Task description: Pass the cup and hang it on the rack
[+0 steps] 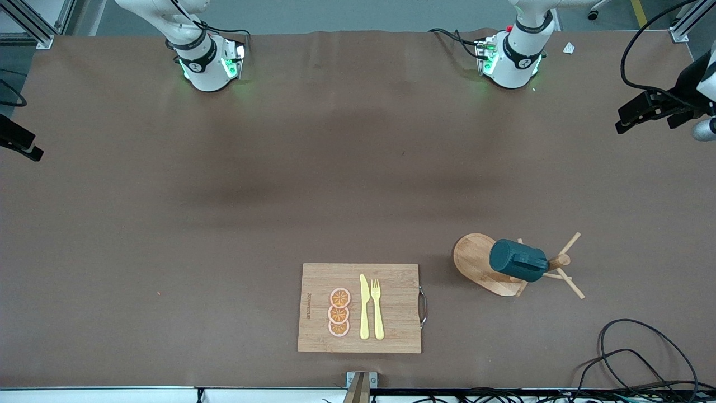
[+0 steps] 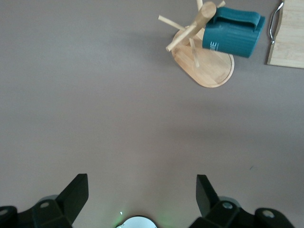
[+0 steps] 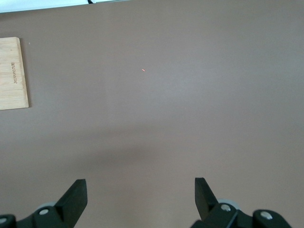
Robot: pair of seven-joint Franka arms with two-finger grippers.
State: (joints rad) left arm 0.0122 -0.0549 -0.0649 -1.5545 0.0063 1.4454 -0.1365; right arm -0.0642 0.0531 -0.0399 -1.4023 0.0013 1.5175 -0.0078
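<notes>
- we judge the task done: the cup (image 1: 517,261) hangs on a peg of the rack (image 1: 481,263), which stands on the counter (image 1: 224,224) beside the cutting board (image 1: 391,280).
- the left pincer (image 2: 137,194) has its jaws apart and holds nothing; the cup is well apart from it.
- the right pincer (image 3: 137,194) is also apart, empty, waiting over bare counter.

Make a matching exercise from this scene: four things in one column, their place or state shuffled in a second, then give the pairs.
Things:
1. cup
2. rack
3. knife and fork
4. left end effector

Place or state:
A. open, over bare table
B. hung on a peg
C. lying on the cutting board
D. standing beside the board, toward the left arm's end

Pairs: 1-B, 2-D, 3-C, 4-A
</notes>
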